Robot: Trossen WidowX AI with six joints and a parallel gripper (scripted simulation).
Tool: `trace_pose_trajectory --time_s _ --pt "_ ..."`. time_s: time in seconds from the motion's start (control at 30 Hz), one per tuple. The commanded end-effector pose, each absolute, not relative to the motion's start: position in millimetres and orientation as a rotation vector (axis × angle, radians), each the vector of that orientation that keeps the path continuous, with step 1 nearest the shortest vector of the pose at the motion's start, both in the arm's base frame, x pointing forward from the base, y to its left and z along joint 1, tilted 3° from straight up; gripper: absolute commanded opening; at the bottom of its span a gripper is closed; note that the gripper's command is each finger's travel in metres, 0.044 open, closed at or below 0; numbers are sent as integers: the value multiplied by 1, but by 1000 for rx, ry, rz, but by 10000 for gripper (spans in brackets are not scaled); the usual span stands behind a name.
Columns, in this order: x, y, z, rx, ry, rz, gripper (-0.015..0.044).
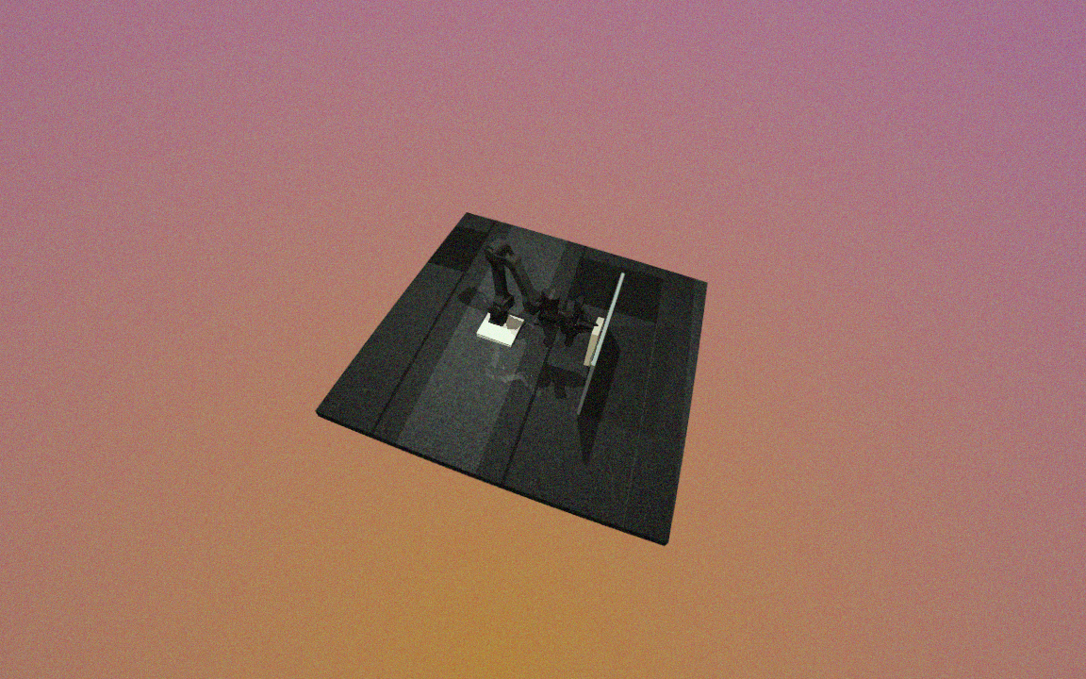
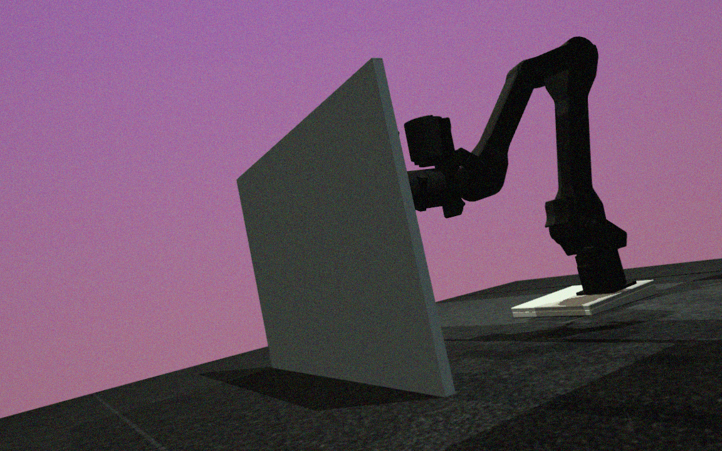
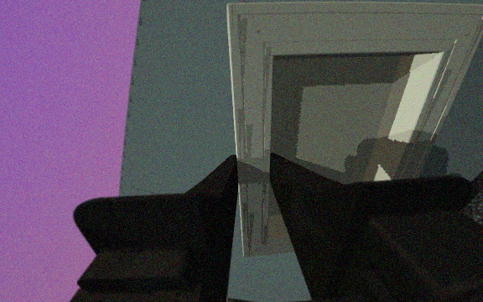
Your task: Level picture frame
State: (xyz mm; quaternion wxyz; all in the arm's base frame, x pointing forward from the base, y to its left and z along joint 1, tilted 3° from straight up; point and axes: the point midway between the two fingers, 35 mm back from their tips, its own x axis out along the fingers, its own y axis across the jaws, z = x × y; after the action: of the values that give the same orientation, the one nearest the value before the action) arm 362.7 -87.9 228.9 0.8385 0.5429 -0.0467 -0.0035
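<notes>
Pale, cream-coloured picture frame [image 3: 250, 84] with a stepped moulding hangs on the flat grey-green wall panel [image 3: 174, 105], which stands upright on the dark, speckled table [image 2: 576, 381]. The black pincer [image 3: 253, 184] is closed on the frame's left side rail, one dark finger [image 3: 220, 184] on the rail's outer edge, the other on its inner edge. From outside, the black jointed arm [image 2: 571, 139] reaches from its white base plate [image 2: 582, 302] to the panel's far face.
</notes>
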Motion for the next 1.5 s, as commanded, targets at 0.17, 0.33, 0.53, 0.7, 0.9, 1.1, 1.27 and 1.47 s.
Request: trace_pose_trajectory --time_s 0.17,0.33,0.53,0.7,0.9,1.1,1.27,1.47 --pt "363 -88 228 1145 -97 -12 0" --pt "363 -87 230 1146 -97 -12 0" --pt "363 -87 232 1146 -97 -12 0" --pt "363 -86 233 1146 -97 -12 0" --pt "362 -85 235 1146 -97 -12 0" --pt "362 -84 237 1146 -97 -12 0" --pt "362 -84 238 1146 -97 -12 0" --pt "362 -83 239 1146 -97 -12 0"
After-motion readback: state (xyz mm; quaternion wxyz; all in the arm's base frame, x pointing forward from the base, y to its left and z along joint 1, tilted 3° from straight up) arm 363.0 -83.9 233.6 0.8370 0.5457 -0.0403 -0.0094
